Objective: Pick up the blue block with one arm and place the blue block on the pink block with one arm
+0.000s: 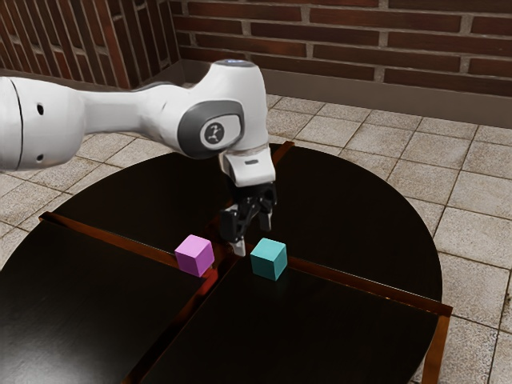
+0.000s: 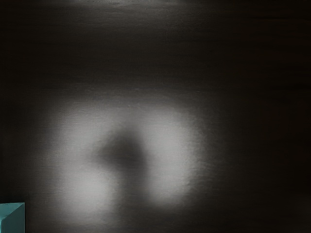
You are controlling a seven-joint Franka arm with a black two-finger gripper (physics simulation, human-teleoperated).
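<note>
The blue block [image 1: 269, 258] sits flat on the dark round table [image 1: 344, 208], just to the exterior view's right of where two reddish wood strips [image 1: 360, 286] cross, untouched and not yet lifted. The gripper [image 1: 242, 244] hangs low just behind it and a little toward the exterior view's left, over the gap between the two blocks and not above either. Whether it is spread or pressed together cannot be told from this side angle; it carries nothing. In the wrist view only a corner of the blue block [image 2: 10, 217] shows at the frame's edge, which suggests the hand is off-centre from its target and needs to shift across before a grasp. The pink block [image 1: 194, 254] rests near the blue one, across the strip, its top face bare and level, ready to receive the blue block.
</note>
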